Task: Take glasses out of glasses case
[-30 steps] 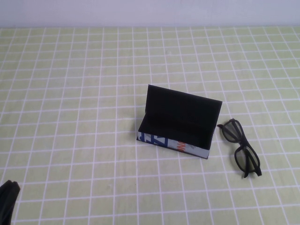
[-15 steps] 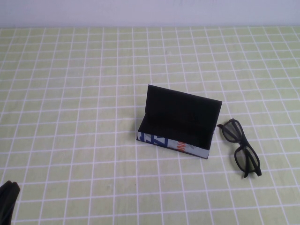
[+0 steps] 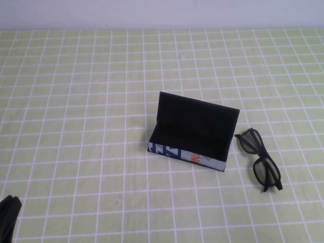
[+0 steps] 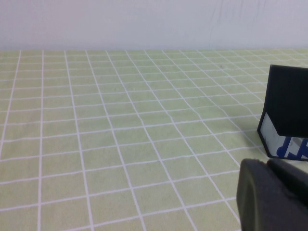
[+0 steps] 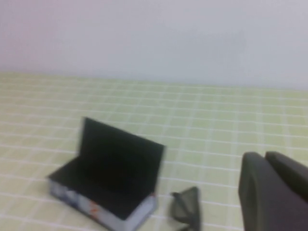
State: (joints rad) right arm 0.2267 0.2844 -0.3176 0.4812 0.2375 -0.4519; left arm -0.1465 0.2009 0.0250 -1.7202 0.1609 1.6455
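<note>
The black glasses case [image 3: 190,134] stands open in the middle of the table, lid upright, its white printed side facing me. It is empty inside. It also shows in the left wrist view [image 4: 288,118] and the right wrist view [image 5: 108,173]. The black glasses [image 3: 259,159] lie folded on the cloth just right of the case, also in the right wrist view [image 5: 187,209]. My left gripper [image 3: 7,212] is shut and empty at the near left corner; it shows in the left wrist view [image 4: 269,166]. My right gripper [image 5: 267,159] is shut and empty, out of the high view.
A green cloth with a white grid [image 3: 91,101] covers the table. A pale wall [image 3: 162,12] runs along the far edge.
</note>
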